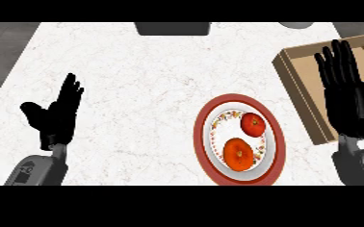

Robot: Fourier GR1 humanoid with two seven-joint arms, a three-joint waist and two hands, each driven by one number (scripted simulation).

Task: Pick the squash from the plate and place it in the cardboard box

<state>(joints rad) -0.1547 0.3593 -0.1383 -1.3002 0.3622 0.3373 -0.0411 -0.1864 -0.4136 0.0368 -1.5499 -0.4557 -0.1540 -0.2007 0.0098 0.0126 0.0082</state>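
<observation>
So the whole thing comes down to which hand is closer, and it's clearly the right hand [341, 91]. It hangs over the cardboard box [305, 84] at the counter's right edge, fingers straight and spread, holding nothing. The left hand [57, 113] is parked near the counter's left edge, open with fingers up, well apart from everything that matters.

The plate [204, 125] sits toward the near right corner of the counter [128, 77], just beside the box's left wall with a strip of bare counter between them. There are two round things on it. The bigger orange one nearest the robot, with a little dimple on top, is probably the squash [238, 153]. The smaller red one [253, 123] behind it looks more like a tomato, and the two sit close together, maybe touching.

From the right hand, the squash lies to the left and back toward the near edge of the counter, so the hand would have to come off the box and pull in toward the robot. The squash looks basically round from above, with no real long axis, so wrist angle shouldn't matter much. The trickier bit is probably getting fingers around it without nudging the red one.

Nothing's picked yet; the squash is on the plate.
</observation>
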